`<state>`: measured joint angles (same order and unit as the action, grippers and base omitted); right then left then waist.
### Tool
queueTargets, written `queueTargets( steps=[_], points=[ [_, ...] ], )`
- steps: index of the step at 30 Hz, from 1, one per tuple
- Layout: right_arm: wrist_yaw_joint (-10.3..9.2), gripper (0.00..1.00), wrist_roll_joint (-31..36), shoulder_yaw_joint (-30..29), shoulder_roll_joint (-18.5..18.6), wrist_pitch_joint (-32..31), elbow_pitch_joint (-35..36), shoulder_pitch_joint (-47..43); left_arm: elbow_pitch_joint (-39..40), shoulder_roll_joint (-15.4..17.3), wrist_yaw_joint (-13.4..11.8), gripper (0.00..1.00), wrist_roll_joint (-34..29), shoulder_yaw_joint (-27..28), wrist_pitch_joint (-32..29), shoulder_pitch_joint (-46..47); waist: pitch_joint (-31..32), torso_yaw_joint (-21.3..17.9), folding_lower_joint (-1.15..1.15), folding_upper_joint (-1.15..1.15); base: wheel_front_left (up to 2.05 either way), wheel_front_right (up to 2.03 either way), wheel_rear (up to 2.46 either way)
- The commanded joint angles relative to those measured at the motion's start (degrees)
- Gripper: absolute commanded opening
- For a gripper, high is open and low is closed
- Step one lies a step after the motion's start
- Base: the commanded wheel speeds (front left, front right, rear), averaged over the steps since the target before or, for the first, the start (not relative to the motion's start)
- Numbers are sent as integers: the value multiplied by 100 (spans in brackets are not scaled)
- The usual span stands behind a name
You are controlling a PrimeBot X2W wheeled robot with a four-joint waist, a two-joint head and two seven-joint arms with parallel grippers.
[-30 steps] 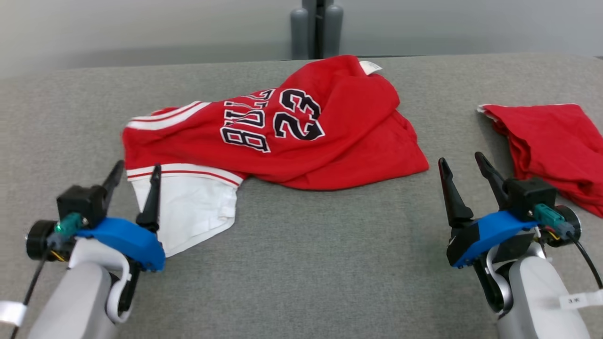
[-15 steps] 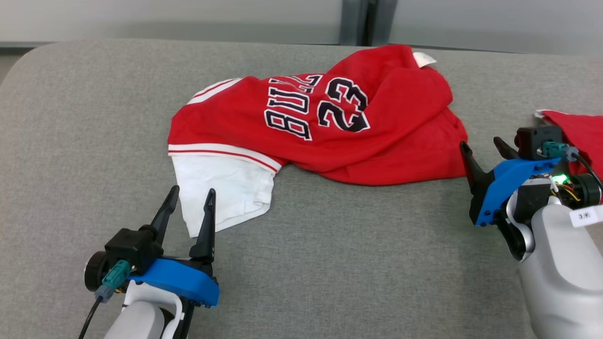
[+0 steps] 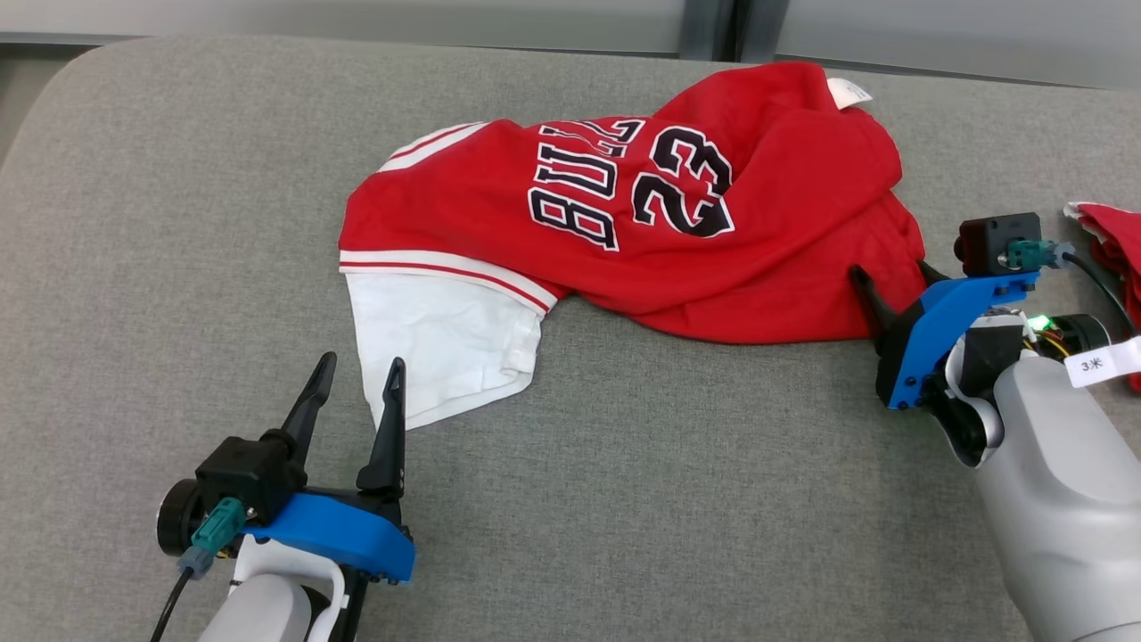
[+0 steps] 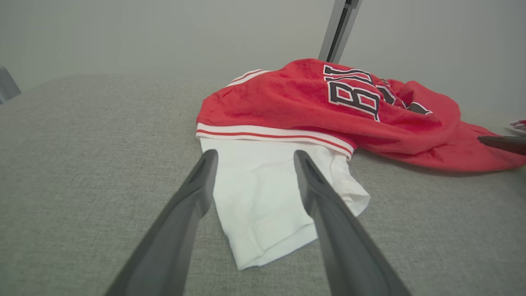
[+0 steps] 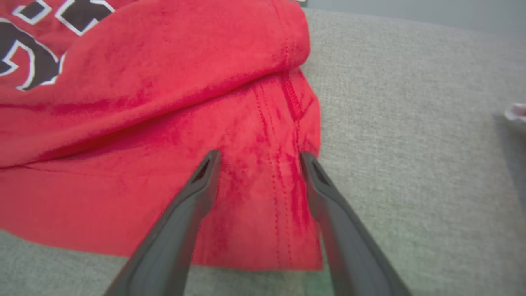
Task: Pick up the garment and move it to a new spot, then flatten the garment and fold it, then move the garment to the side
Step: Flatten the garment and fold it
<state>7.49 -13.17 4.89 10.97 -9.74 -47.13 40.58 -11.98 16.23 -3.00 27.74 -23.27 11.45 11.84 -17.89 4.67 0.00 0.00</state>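
Note:
A crumpled red jersey (image 3: 624,223) with black lettering and a white sleeve (image 3: 437,334) lies across the grey padded table. My left gripper (image 3: 361,366) is open just short of the sleeve's near corner; in the left wrist view the white sleeve (image 4: 263,185) lies between and beyond that gripper (image 4: 254,154). My right gripper (image 3: 891,272) is open over the jersey's right hem corner, its fingers partly hidden by its blue mount. In the right wrist view the red hem (image 5: 259,197) lies between the spread fingers of that gripper (image 5: 259,155).
A second red cloth (image 3: 1114,245) lies at the table's right edge, behind my right wrist. The grey table (image 3: 624,499) has bare surface in front of the jersey and to its left. A wall with a dark vertical post (image 3: 713,22) runs behind the table.
The camera has turned, shifting the whole scene. My right gripper has reached forward onto the jersey's right hem corner. My left gripper stays near the white sleeve's corner.

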Motion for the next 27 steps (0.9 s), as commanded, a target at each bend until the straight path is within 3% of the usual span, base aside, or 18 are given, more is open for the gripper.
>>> queueTargets(
  steps=[1,11,14,17,19,23,25,27],
  points=[
    [0,100,-35,46,39,33,-11,92,33,29,-4,100,9,-15,1,-6,-6,-8,0,0,0,0,0],
    [0,100,-603,641,72,147,-128,348,123,70,-45,100,-5,-67,-60,83,-77,-76,0,0,0,0,0],
    [0,69,-691,743,112,199,-185,434,130,68,-43,100,-1,-88,-66,102,-87,-65,0,0,0,0,0],
    [0,62,-772,827,118,281,-240,490,129,73,-57,100,11,-95,-67,111,-85,-63,0,0,0,0,0],
    [0,65,-783,904,136,327,-256,512,125,84,-66,100,21,-95,-65,91,-75,-70,0,0,0,0,0],
    [0,87,-839,1003,141,405,-228,480,149,95,-85,100,42,-77,-51,58,-73,-102,0,0,0,0,0],
    [0,88,-846,1073,129,435,-196,402,158,107,-86,100,45,-86,-53,48,-73,-127,0,0,0,0,0],
    [0,95,-855,1145,144,464,-147,345,172,112,-95,100,38,-102,-69,45,-83,-147,0,0,0,0,0]
  ],
)
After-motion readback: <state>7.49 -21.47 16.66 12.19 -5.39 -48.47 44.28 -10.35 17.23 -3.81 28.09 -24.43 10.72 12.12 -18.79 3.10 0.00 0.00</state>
